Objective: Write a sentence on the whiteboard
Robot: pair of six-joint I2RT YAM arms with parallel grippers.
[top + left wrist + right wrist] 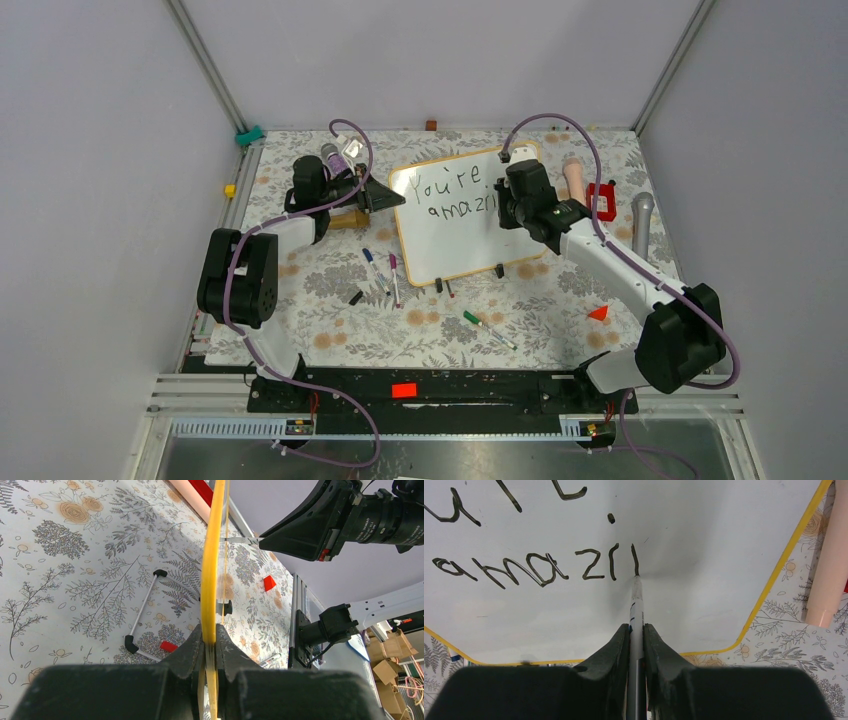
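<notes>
The whiteboard [455,240] lies tilted in the middle of the table, white with an orange-tan frame. My left gripper [385,197] is shut on its left edge; the left wrist view shows the frame [212,580] edge-on between the jaws. My right gripper [503,208] is shut on a marker [636,605] whose tip touches the board. The sentence [539,567] reads "You're" above a partial "amazi" with one more fresh stroke. It also shows in the top view [455,190].
Loose markers [378,270] and a green one [488,330] lie in front of the board. A pink cylinder [575,180], a red object [602,200] and a grey microphone-like item [643,220] sit at the right. A red triangle [598,313] lies near the right arm.
</notes>
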